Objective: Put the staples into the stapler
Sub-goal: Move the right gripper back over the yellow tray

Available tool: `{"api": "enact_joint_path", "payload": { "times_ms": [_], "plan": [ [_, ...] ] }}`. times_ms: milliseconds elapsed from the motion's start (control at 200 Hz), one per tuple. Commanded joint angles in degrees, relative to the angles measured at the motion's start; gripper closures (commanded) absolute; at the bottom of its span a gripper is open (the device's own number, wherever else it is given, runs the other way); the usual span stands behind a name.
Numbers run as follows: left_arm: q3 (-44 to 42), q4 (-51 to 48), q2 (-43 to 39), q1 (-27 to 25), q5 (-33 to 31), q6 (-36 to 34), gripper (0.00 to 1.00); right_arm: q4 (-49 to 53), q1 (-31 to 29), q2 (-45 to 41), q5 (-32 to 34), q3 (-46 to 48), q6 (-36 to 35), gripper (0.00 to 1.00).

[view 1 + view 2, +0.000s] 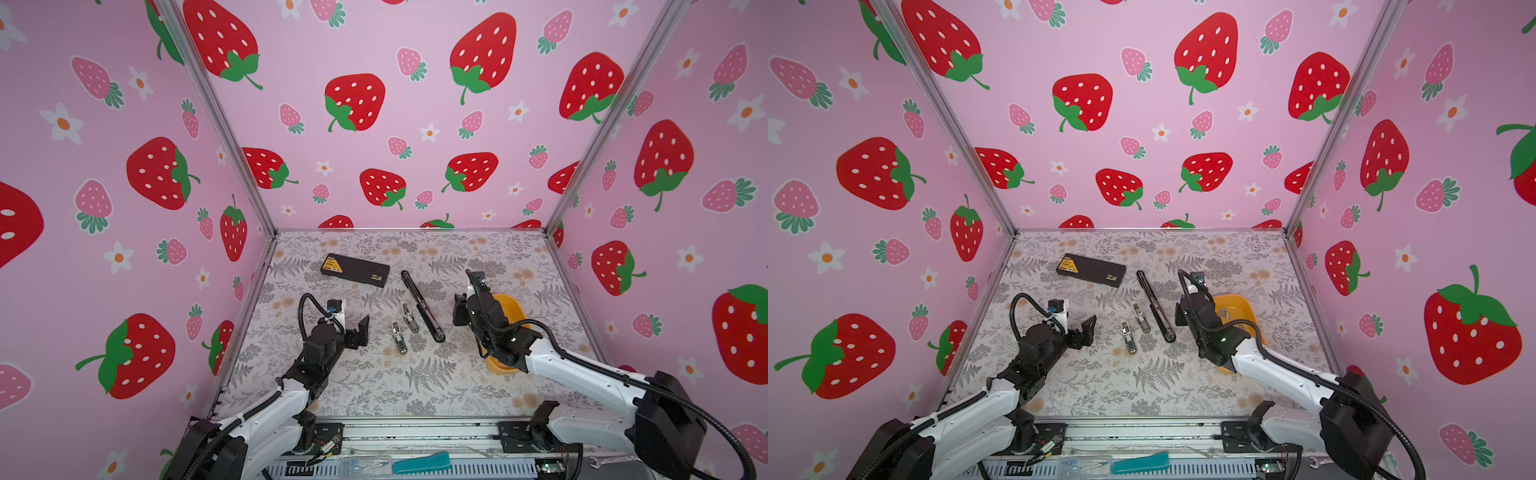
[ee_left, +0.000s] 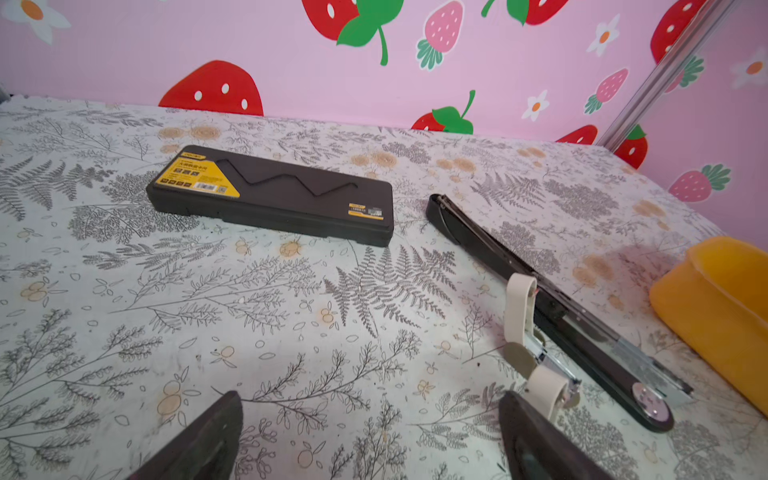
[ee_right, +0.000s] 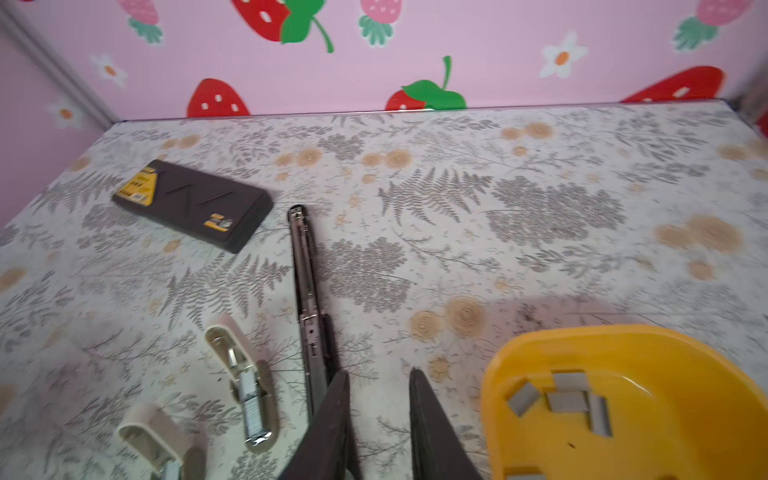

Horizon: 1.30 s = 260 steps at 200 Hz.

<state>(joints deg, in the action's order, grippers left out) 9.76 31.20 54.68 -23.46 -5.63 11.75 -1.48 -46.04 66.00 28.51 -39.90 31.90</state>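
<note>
Nearest the base, the left end effector (image 1: 360, 332) is held low over the table (image 1: 374, 386). Its jaws are spread wide and nothing is between them. The right end effector (image 3: 379, 374) is positioned slightly farther out. Its jaws are set a narrow gap apart, bare table is seen between them, and nothing is gripped.

The staples (image 3: 567, 401) are located inside the yellow bowl (image 3: 623, 332). They lie flat on its floor as several short grey strips turned at differing angles, some touching. The bowl lies just beside the right end effector, toward the robot's right, and in both top views the right arm is seen crossing over the bowl. The right arm is therefore judged the nearer one. The left end effector is well apart from the bowl, on the other side of the staplers.

Between the two end effectors, two small staplers (image 1: 399, 337) are laid open side by side. Just beside them lies the long black stapler (image 1: 422, 307), its long axis running near to far and slanting toward the far left, with its channel exposed. Which stapler is to be loaded cannot be told. The black case (image 1: 355, 270) is placed farthest out.

For a pick, a sideways shift over the bowl is judged necessary, with the jaws aligned across one strip's narrow width.
</note>
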Motion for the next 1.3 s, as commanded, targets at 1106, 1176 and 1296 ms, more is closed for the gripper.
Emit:
{"api": "enact_joint_path", "payload": {
  "times_ms": [1106, 1176, 1296],
  "plan": [
    [5.18, 2.38, 8.61, 1.77, -0.44, -0.83, 0.04, 34.4, 25.43, 10.06, -12.67, -3.46, 0.62, 0.58],
    [5.47, 1.92, 8.75, 1.78, -0.7, -0.59, 0.04, 32.7, 27.44, 10.48, -15.79, -1.86, 0.4, 0.59],
    [5.46, 1.82, 8.72, 1.76, -0.61, -0.5, 0.04, 29.14, 29.09, 9.96, -18.4, 1.07, -0.52, 0.59]
  ]
}}
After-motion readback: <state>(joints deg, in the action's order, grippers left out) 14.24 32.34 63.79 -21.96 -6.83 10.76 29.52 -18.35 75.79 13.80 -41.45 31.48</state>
